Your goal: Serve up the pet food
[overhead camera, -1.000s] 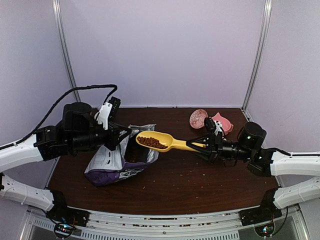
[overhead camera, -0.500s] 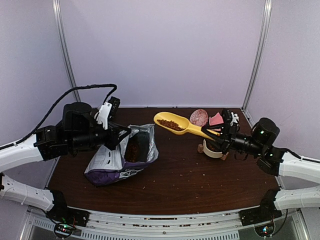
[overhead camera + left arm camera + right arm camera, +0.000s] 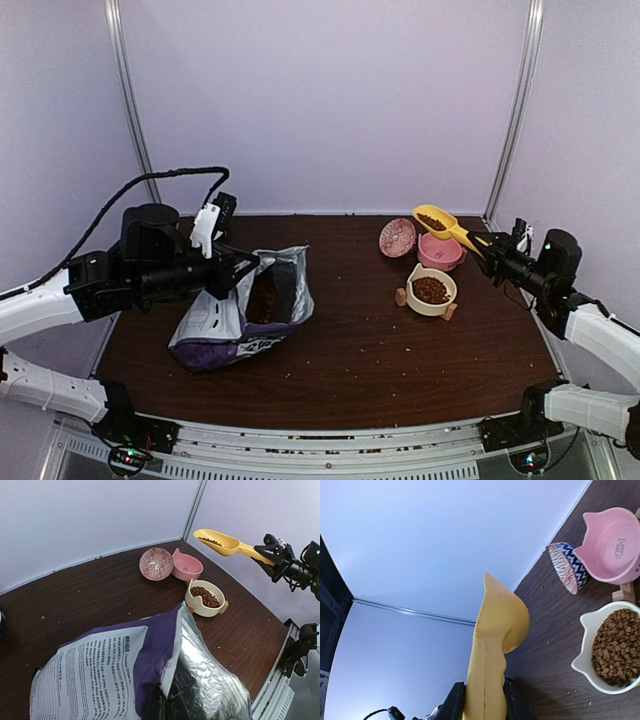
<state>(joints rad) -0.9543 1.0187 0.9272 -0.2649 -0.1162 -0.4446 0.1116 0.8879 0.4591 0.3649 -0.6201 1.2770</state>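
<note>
The right gripper [image 3: 492, 250], raised on an outstretched arm, is clamped on a yellow plastic scoop's [image 3: 437, 219] handle. Brown kibble pellets [image 3: 431, 290] are heaped in the cream ceramic bowl [image 3: 431, 309] below it, with a few in the scoop. The left gripper [image 3: 241, 268] is pinched on the purple printed bag's [image 3: 215, 320] mouth.

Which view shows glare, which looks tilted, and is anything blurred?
Left wrist: glare whitens the foil inside the bag. Right wrist: frame rolled, table running up the right side; scoop looms large yet sharp. Top external: soft, even light, no blur.
</note>
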